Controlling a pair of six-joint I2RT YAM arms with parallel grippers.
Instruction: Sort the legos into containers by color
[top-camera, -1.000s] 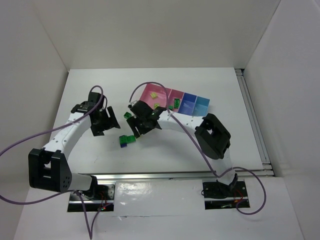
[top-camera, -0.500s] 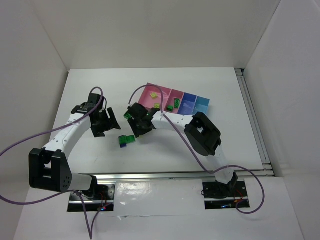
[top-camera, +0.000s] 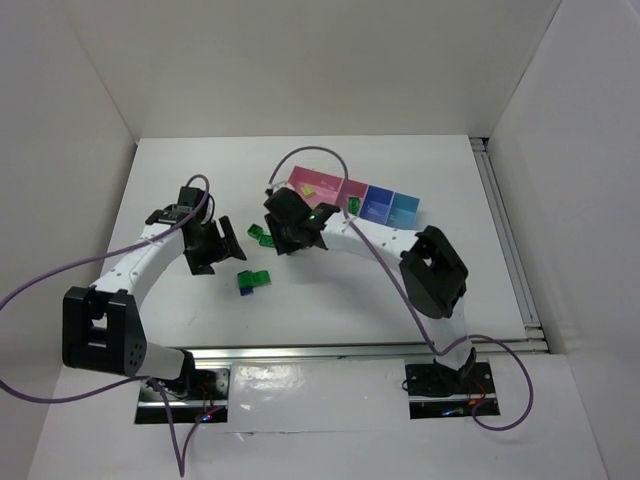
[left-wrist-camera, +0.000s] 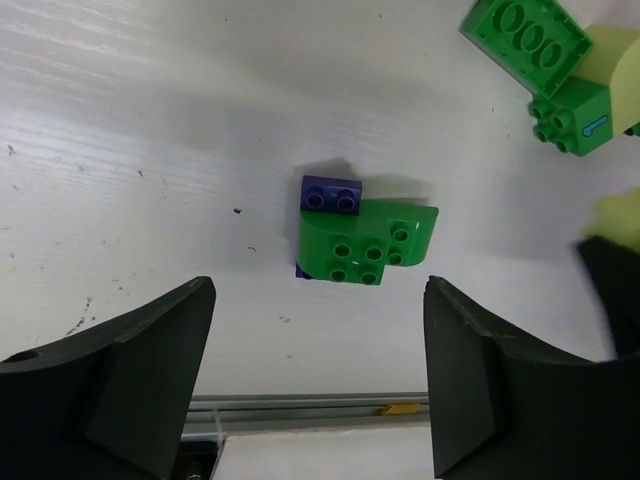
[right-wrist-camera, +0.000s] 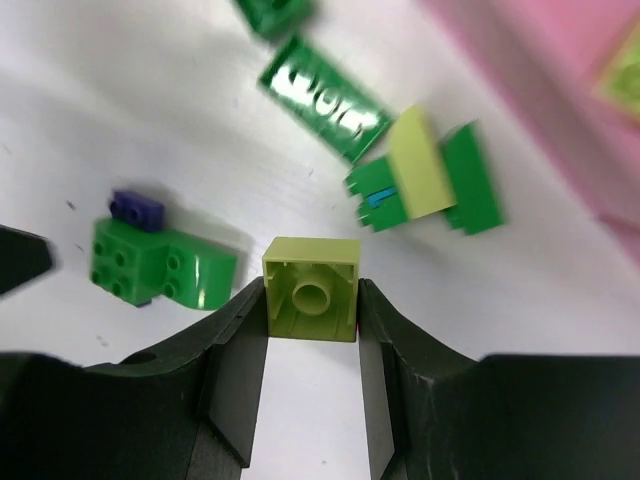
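My right gripper (right-wrist-camera: 312, 305) is shut on a lime-yellow lego (right-wrist-camera: 312, 288), held above the table with its hollow underside facing the camera. From above, that gripper (top-camera: 300, 228) hangs just in front of the pink container (top-camera: 300, 178). Below it lie a green lego stuck to a small blue one (right-wrist-camera: 150, 262), a flat green plate (right-wrist-camera: 325, 98) and a green-and-lime cluster (right-wrist-camera: 425, 180). My left gripper (left-wrist-camera: 318, 300) stands open above the table, just short of the green-and-blue pair (left-wrist-camera: 365, 240). Seen from above, the left gripper (top-camera: 222, 245) is left of the loose legos (top-camera: 262, 236).
The containers form a row: pink, magenta (top-camera: 352, 192), blue (top-camera: 378, 205), light blue (top-camera: 404, 208). A lime lego (top-camera: 308, 189) lies in the pink one and a green lego (top-camera: 354, 206) in the magenta one. A metal rail (left-wrist-camera: 330, 405) runs along the near table edge.
My right gripper has closed on the lime-yellow lego and moved up and back toward the pink container. The left arm has hardly moved.
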